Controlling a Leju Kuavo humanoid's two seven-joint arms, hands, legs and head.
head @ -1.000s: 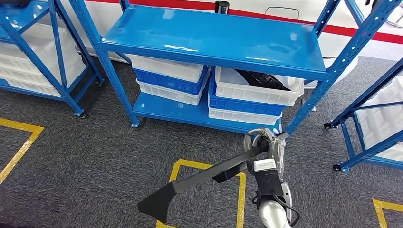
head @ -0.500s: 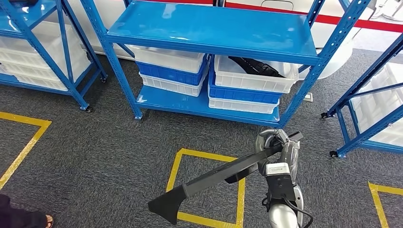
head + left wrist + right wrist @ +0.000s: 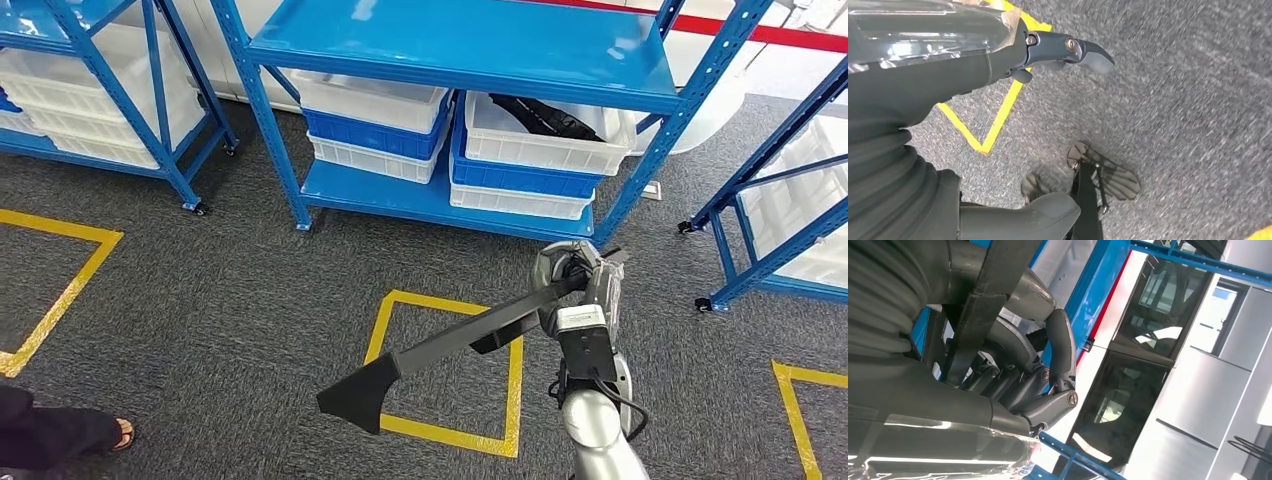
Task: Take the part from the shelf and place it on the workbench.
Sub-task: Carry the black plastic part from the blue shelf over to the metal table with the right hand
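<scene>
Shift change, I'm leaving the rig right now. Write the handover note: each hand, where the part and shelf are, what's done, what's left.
Right hand: grips the long black part at one end; the wide end sticks out to the robot's left above the carpet and a yellow floor square.
Left hand: hangs over the carpet, holds nothing, fingers apart.
Shelf: ahead, blue; another black part lies in its upper white bin.
A person's sandalled foot is near on the left.
Done: part taken from the shelf.
Left: carry it to the workbench and set it down.
</scene>
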